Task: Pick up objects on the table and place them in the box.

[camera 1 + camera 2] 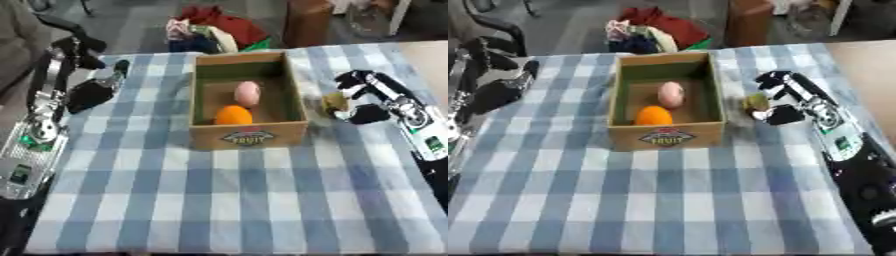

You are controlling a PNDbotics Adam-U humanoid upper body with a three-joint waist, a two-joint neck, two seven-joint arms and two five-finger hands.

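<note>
My right hand [785,102] sits just beside the right wall of the cardboard box [713,107], fingers and thumb curled round a small olive-green object [756,103], forearm running back toward the lower right. My left hand [90,93] hovers well to the left of that box, dark fingers relaxed and holding nothing, its silver-jointed forearm stretching down along the left edge.

Blue-white checked table [219,200]; cardboard box [248,136] stands on it, centre-far.
</note>
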